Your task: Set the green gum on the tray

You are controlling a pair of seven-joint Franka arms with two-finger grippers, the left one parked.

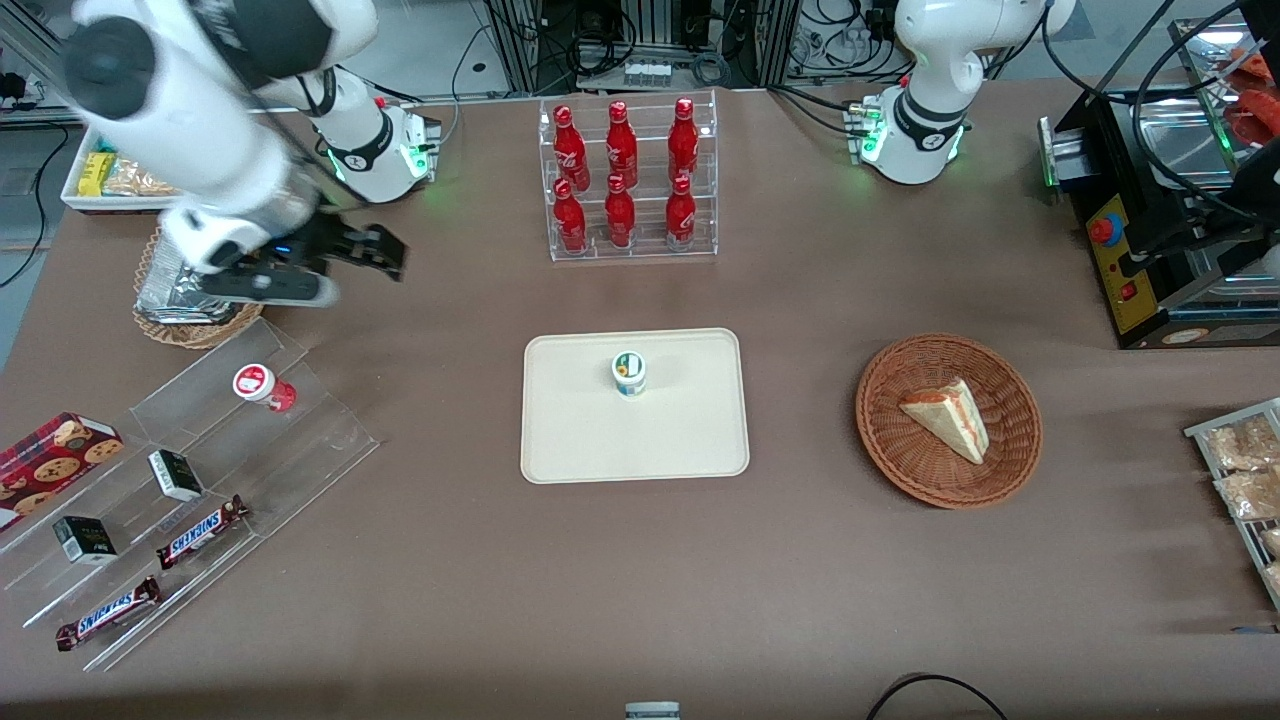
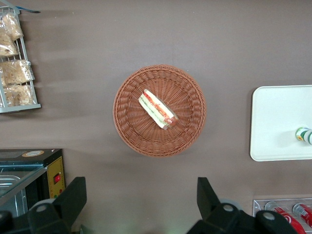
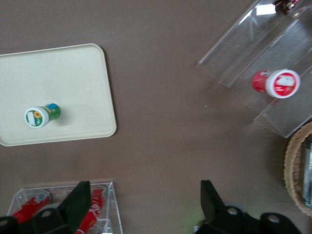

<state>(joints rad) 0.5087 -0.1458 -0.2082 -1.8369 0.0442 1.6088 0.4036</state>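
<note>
Jaws apart, gripper [image 1: 385, 252] raised, green gum [image 1: 629, 373] mid-tray [image 1: 690, 440]

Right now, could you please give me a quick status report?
Pincer open, empty, raised toward the working arm's end. Green gum upright on tray. Nothing in the way.

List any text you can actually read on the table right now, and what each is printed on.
"SNICKERS": upper bar on the clear stepped rack.
"SNICKERS": lower bar, nearer the front camera.
Unreadable: labels on the green gum standing on the tray, the red-lidded bottle, the red drink bottles, the cookie box.
The gripper, open, bears no text.
</note>
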